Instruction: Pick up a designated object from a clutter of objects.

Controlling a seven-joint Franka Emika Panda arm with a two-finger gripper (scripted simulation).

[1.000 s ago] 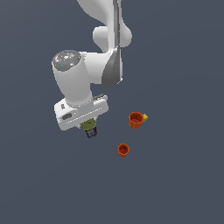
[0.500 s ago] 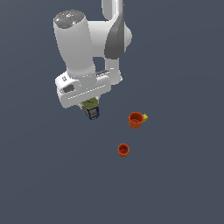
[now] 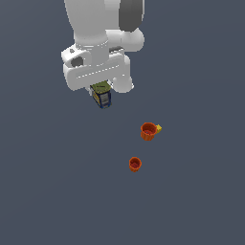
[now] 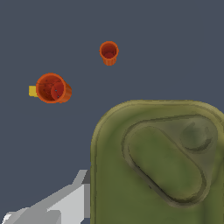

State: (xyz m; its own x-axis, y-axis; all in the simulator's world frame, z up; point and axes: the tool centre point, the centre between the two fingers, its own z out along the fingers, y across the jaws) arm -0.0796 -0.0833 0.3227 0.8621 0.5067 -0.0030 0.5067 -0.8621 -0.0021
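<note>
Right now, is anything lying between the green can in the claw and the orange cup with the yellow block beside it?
Nothing: in the exterior view only bare grey floor separates the can from that cup.

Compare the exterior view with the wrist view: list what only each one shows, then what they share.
Only the exterior view shows the arm's white body above the olive-green can, plus the can's dark blue end and label. Only the wrist view shows the can's olive top face close up, with its recessed oval, and a grey tool finger beside it. Both show the can, the orange cup with a small yellow block beside it and the smaller plain orange cup.
</note>
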